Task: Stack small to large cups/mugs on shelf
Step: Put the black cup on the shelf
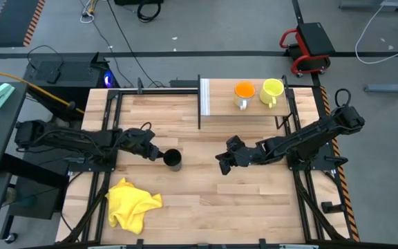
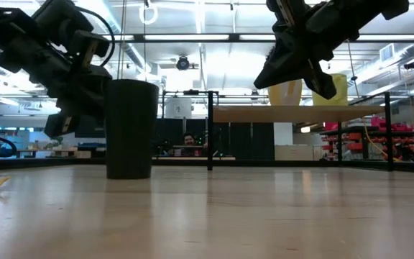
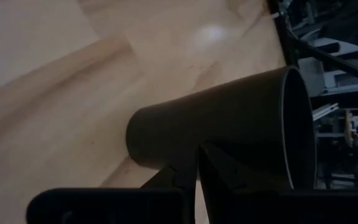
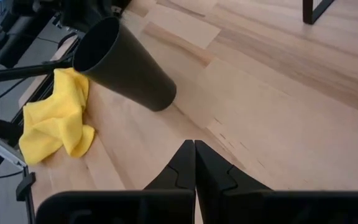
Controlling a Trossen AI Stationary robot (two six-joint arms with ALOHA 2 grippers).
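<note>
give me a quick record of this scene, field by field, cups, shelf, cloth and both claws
black cup: upright on the table, left of centre
orange cup: on the shelf
yellow-green mug: on the shelf, right of the orange cup
yellow cloth: crumpled on the table near the front left
left claw: shut, right beside the black cup
right claw: shut, empty, above mid-table
left to do: black cup not yet on the shelf

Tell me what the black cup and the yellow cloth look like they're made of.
Black cup: probably plastic or coated metal, with a smooth matte wall, thin rim and only faint sheen; the look leaves it open. Yellow cloth: soft fabric, possibly microfibre, crumpled into loose folds with a dull, fuzzy surface.
</note>
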